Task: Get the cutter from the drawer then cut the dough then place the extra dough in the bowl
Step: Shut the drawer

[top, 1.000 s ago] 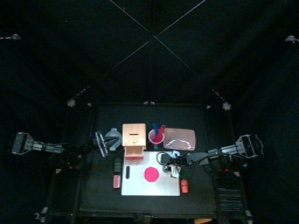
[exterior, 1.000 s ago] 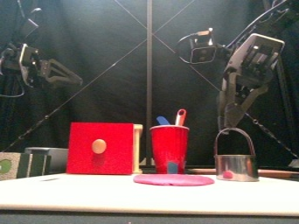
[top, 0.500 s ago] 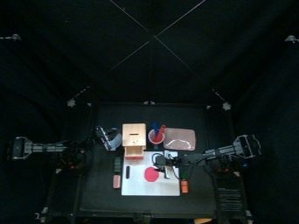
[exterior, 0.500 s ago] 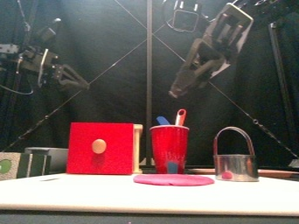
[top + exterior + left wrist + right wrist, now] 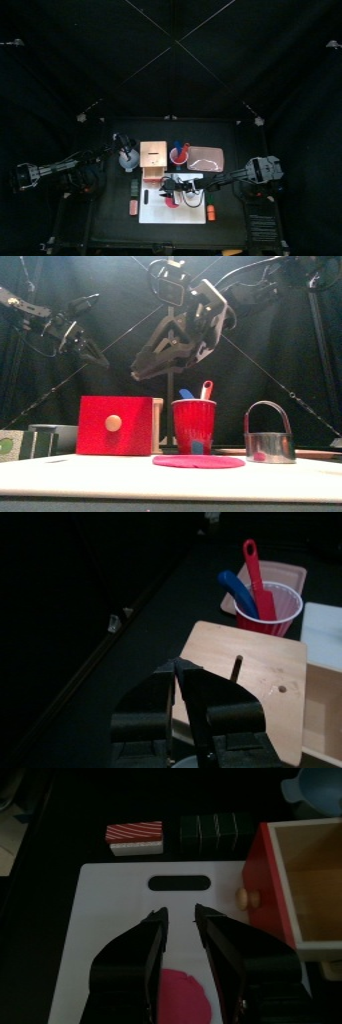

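Above the white board [image 5: 114, 918], right tool [image 5: 179, 914] has left the cutter [image 5: 271, 434] standing beside the dough [image 5: 198, 461]; jaws narrow, empty; cut still pending.

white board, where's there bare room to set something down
Free: the white board's strip between its grip hole and the red dough, below the right pincer, and the strip in front of the dough. Crowded: the side against the wooden box's red drawer front, and beside the dough where the cutter stands.
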`<action>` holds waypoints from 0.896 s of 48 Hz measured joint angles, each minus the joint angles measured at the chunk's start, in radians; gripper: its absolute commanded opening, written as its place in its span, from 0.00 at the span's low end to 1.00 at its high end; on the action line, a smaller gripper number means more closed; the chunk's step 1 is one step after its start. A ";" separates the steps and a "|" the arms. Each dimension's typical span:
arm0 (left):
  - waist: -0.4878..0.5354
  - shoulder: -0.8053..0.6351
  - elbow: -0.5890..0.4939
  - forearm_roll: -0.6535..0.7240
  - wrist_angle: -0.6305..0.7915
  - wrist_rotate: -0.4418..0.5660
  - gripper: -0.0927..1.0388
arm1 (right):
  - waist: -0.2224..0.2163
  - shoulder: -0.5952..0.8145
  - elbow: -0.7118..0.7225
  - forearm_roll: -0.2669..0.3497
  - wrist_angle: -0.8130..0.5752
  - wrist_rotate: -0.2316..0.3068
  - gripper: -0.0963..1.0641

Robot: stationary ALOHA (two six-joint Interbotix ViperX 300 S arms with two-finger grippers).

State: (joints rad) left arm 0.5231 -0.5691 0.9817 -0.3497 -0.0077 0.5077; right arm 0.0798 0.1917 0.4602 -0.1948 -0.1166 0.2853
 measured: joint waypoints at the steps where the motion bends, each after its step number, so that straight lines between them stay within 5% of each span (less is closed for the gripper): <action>1: 0.002 0.008 -0.008 0.002 0.008 0.000 0.49 | 0.002 0.006 -0.003 0.002 0.000 -0.002 0.67; 19: 0.091 0.252 -0.184 0.120 0.120 0.003 0.47 | -0.009 0.052 -0.037 0.049 0.021 -0.003 0.66; 35: 0.097 0.514 -0.407 0.222 0.232 0.005 0.47 | -0.012 0.060 -0.046 0.072 0.028 -0.002 0.38; 43: 0.097 0.595 -0.472 0.244 0.275 0.005 0.47 | -0.011 0.080 -0.066 0.072 0.031 -0.002 0.37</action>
State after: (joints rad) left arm 0.6197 0.0261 0.5093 -0.1058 0.2669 0.5123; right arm 0.0690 0.2715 0.3942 -0.1227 -0.0859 0.2838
